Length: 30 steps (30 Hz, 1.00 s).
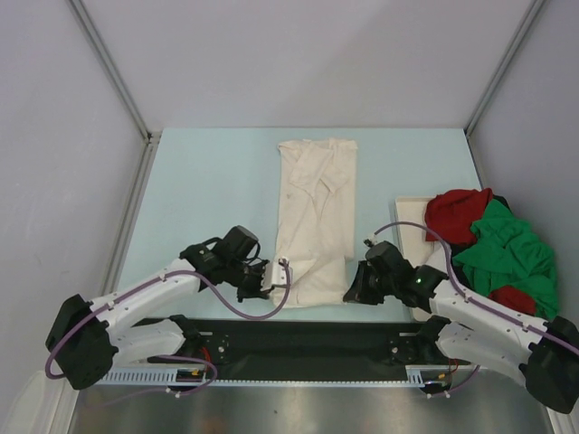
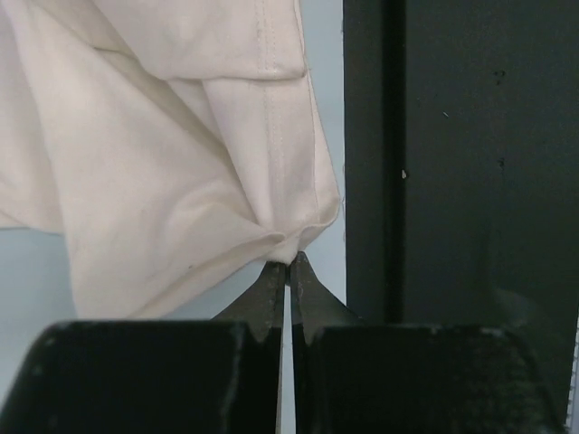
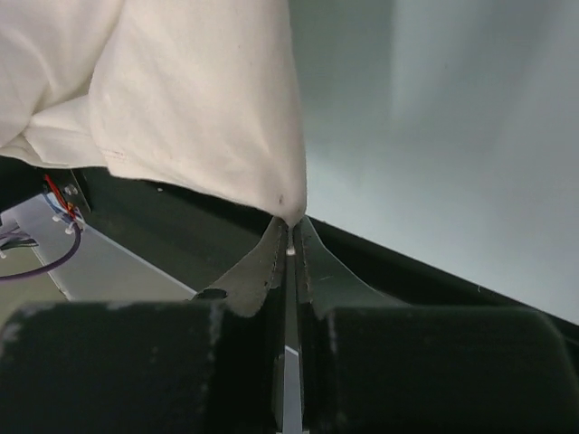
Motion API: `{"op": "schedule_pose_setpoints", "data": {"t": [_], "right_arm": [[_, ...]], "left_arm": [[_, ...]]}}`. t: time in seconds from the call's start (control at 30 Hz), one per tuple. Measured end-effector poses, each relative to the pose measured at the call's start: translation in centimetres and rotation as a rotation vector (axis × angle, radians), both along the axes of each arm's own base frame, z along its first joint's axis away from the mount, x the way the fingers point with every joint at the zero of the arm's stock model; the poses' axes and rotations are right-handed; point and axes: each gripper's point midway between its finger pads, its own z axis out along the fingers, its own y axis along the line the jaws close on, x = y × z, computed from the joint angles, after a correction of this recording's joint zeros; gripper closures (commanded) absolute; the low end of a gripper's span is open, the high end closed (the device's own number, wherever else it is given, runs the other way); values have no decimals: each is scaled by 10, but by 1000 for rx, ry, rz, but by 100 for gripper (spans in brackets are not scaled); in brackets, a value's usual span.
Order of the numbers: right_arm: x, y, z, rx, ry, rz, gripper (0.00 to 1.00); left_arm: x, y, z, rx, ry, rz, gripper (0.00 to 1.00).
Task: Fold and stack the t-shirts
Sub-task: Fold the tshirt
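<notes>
Top external view puts the cream t-shirt (image 1: pixel 315 217) at centre frame, laid on the pale blue table (image 1: pixel 208 181) as a long narrow strip running from upper centre down to the lower edge of the table. Its sides appear already turned in, so I judge the lengthwise fold done. My left gripper (image 2: pixel 289 264) is closed on the strip's lower left corner, and the wrist view shows cloth bunched at the tips. My right gripper (image 3: pixel 289 226) is likewise pinched on the lower right corner. The crosswise fold is not yet made. The red t-shirt (image 1: pixel 457 215) and the green t-shirt (image 1: pixel 507 253) lie crumpled together at right of frame, partly over a white tray (image 1: pixel 409 217), both unfolded. No stack exists. I assess the task as early: one shirt half folded, two untouched.
</notes>
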Motion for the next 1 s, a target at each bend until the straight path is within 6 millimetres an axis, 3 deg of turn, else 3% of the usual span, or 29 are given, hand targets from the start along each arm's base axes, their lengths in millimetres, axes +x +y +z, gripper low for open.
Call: {"op": "schedule_pose_setpoints", "data": {"t": [0.13, 0.27, 0.4, 0.57, 0.7, 0.8, 1.0], "right_arm": [[-6, -1, 1, -8, -2, -23, 100], [4, -7, 7, -9, -29, -69, 100], [49, -20, 20, -18, -45, -170, 100], [131, -36, 46, -9, -118, -268, 100], [181, -39, 62, 10, -171, -283, 100], [201, -42, 65, 25, -189, -286, 100], [211, -46, 60, 47, -188, -286, 100]], "left_arm": [[2, -4, -5, 6, -7, -16, 100], [17, -7, -8, 22, -52, -1, 100], [49, -24, 10, -10, -137, 32, 100], [127, -55, 57, -115, -269, 128, 100], [185, -74, 83, -154, -323, 181, 100], [208, -90, 90, -175, -329, 184, 100], [217, -103, 83, -195, -255, 158, 100]]}}
